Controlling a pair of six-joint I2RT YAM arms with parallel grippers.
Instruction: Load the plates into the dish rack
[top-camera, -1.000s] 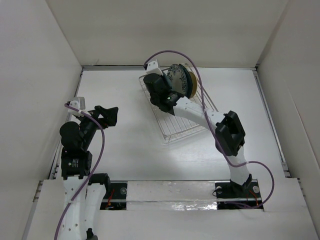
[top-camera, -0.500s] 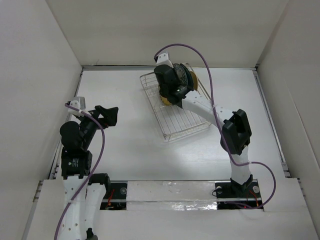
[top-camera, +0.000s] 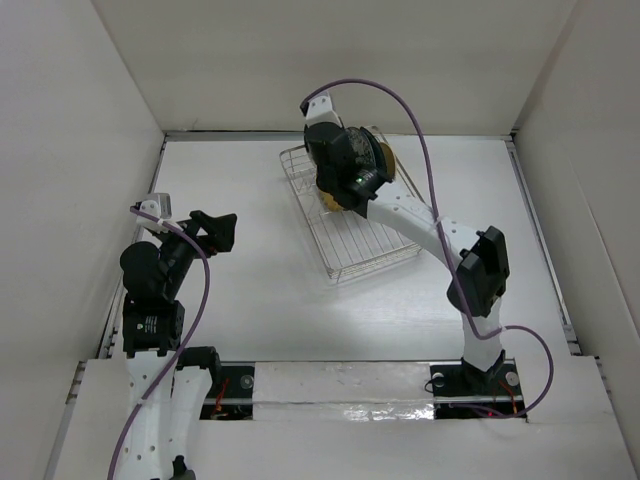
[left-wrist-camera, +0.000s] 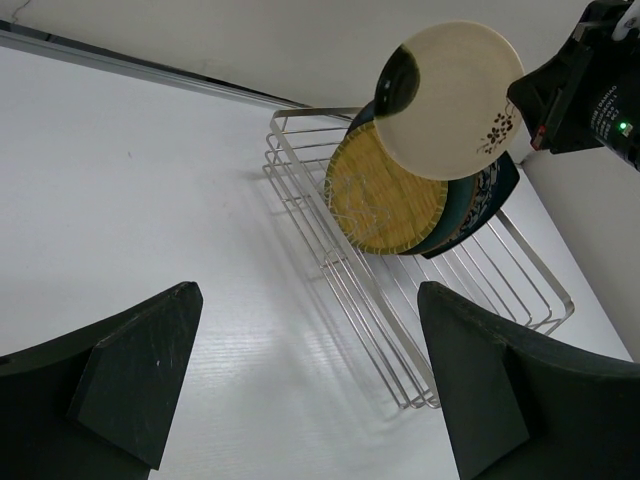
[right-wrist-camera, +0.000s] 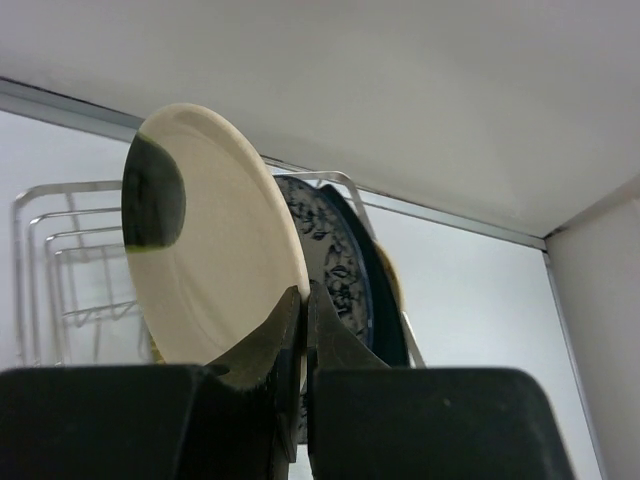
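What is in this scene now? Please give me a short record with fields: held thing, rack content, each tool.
held thing: small cream plate, dark patch on its rim, pinched at the edge by the right tool
plate position: raised over the dish rack, apparently not yet in a slot
rack content: yellow-brown woven-look plate in front; blue floral plate and dark teal plate behind it; all upright
left tool: open, holding nothing, apart from the rack

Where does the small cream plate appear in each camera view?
Top external: not visible, hidden under the right arm's wrist above the dish rack.
Left wrist: upper right, the cream plate above the racked plates.
Right wrist: centre left, clamped in the right pincer.
Shared landmark: the dish rack.
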